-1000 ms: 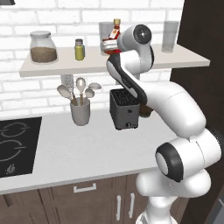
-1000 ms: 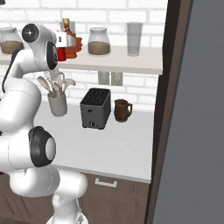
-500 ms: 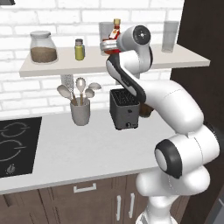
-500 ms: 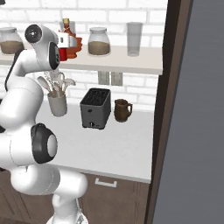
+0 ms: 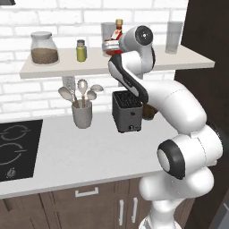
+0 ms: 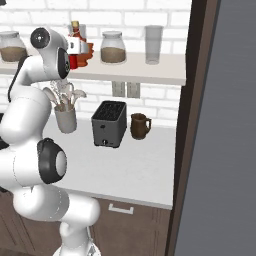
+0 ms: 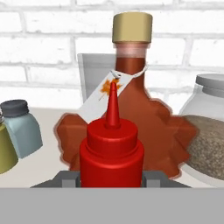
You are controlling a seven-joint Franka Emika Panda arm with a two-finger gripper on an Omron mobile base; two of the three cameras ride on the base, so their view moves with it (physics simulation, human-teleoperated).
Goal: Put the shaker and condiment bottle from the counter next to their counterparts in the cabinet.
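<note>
Gripper (image 7: 112, 177) clamped on condiment bottle (image 7: 112, 148), raised at cabinet (image 5: 188, 61) height, directly in front of maple-leaf bottle (image 7: 144, 122). Landmark = maple-leaf bottle, sides as in hand view. Just behind it: empty clear glass (image 7: 94, 74). Left of it on the shelf: pale blue shaker (image 7: 22, 127), with yellow-olive shaker (image 7: 5, 151) beside that at frame edge. Right: glass jar (image 7: 205, 127) of brown grains. Below, on counter (image 5: 89, 147): toaster (image 5: 127, 112), utensil cup (image 5: 82, 114), brown mug (image 6: 140, 126).
</note>
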